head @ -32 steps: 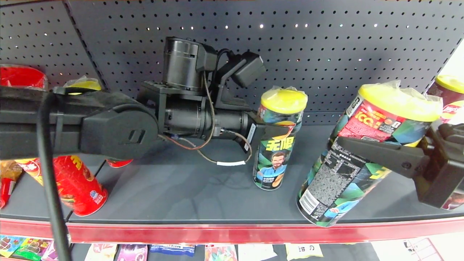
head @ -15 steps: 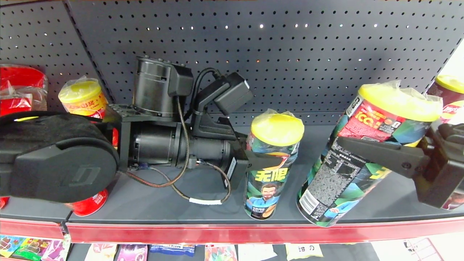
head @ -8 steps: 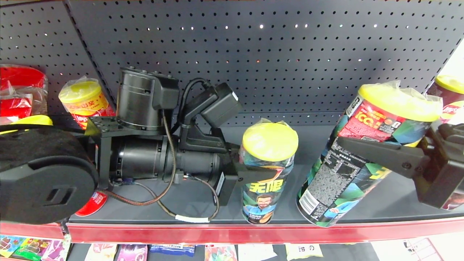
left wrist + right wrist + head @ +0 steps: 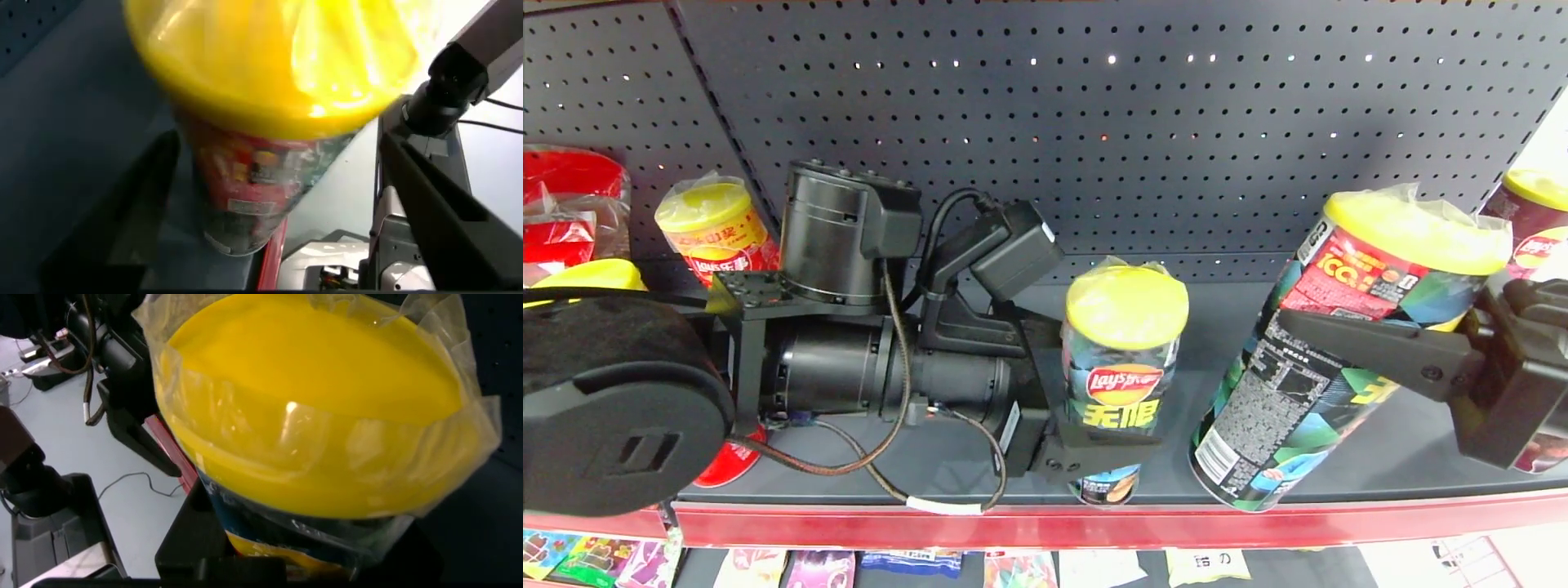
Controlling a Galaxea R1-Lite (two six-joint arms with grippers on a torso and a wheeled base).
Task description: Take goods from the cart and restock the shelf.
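Note:
A slim can with a yellow lid (image 4: 1123,359) stands upright on the dark shelf (image 4: 915,465), close to its red front lip. My left gripper (image 4: 1111,400) is open around this can; one finger (image 4: 1094,445) crosses low in front of it. In the left wrist view the can (image 4: 261,171) sits between the two fingers (image 4: 441,212) with a gap on each side. My right gripper (image 4: 1331,343) is shut on a second yellow-lidded can (image 4: 1339,269), held tilted at the shelf's front right. The right wrist view looks down on that can's lid (image 4: 319,384).
A red can with a yellow lid (image 4: 715,224) stands behind my left arm, with more red cans (image 4: 568,196) at far left. Another can (image 4: 1531,212) stands at the right end. A pegboard wall (image 4: 1176,122) backs the shelf. Packets (image 4: 1013,567) hang below.
My left arm drew the slim can forward to the shelf's front edge. In the last half second its front finger dropped lower, uncovering the label. The right can barely shifted.

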